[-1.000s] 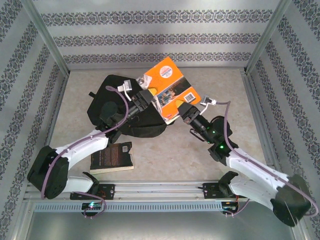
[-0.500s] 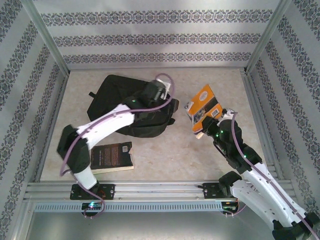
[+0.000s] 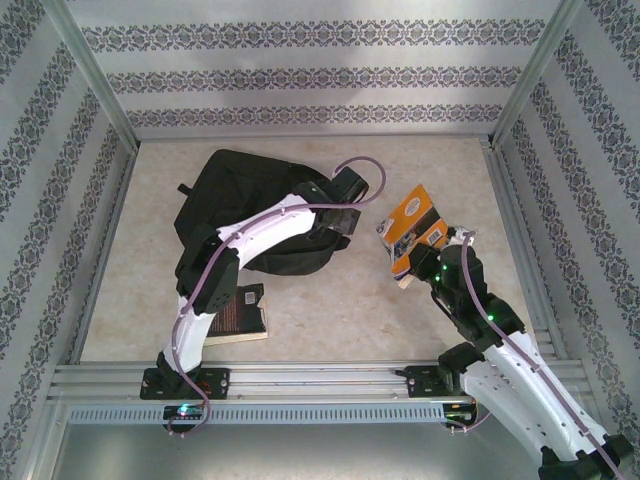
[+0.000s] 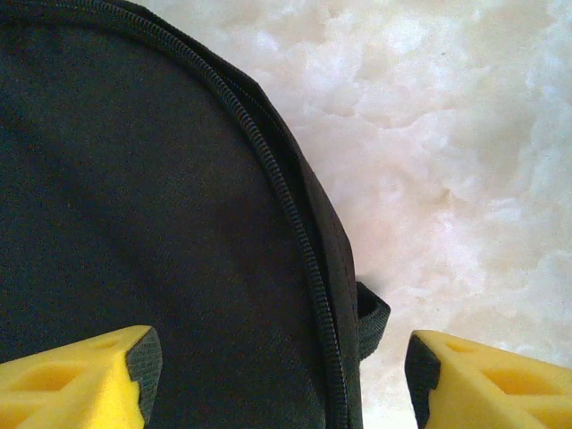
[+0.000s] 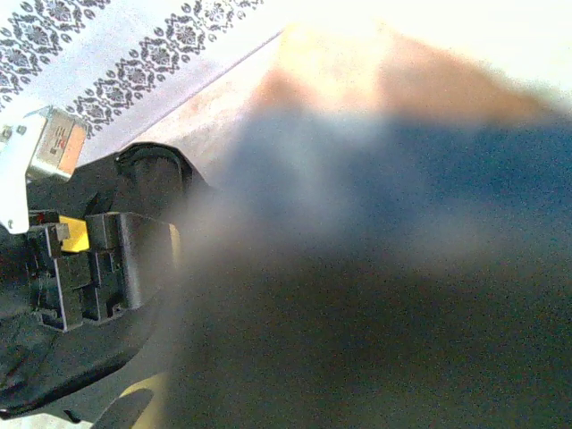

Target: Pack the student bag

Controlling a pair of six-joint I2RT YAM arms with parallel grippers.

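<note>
**Black bag unzipped, orange book waiting on the right**

Black fabric takes up the left-centre of the table point(image 3: 330, 320). The student bag point(image 3: 235, 205) lies flat toward the back wall with its rounded top pointing right. A dark-covered book point(image 3: 225, 312) lies just in front of it, near the left arm's base. In the left wrist view the zipper point(image 4: 295, 232) along the bag's curved edge looks open. The step in hand therefore appears to be spreading the bag's mouth before anything goes in. The next move probably calls for the left arm to grip the edge of the bag's mouth and hold it open. It might instead catch the small loop handle point(image 4: 374, 317) to steady the top. The zipper pull I cannot make out.

The left gripper point(image 3: 338, 222) sits at the bag's right end. Seen from its own wrist, its jaws stand wide. One of the yellow fingertips point(image 4: 89, 375) is over the fabric and the other is over bare table, so they straddle the zipper line and the loop. It holds nothing, and whether the pads touch the cloth I cannot tell.

Further right, apart from the bag, the right gripper point(image 3: 412, 262) is clamped narrowly on an orange book point(image 3: 408, 222). The book is held up and tilted, and so close to the wrist camera that it blurs. It will likely need a proper mouth in the bag before it can slide in.
</note>
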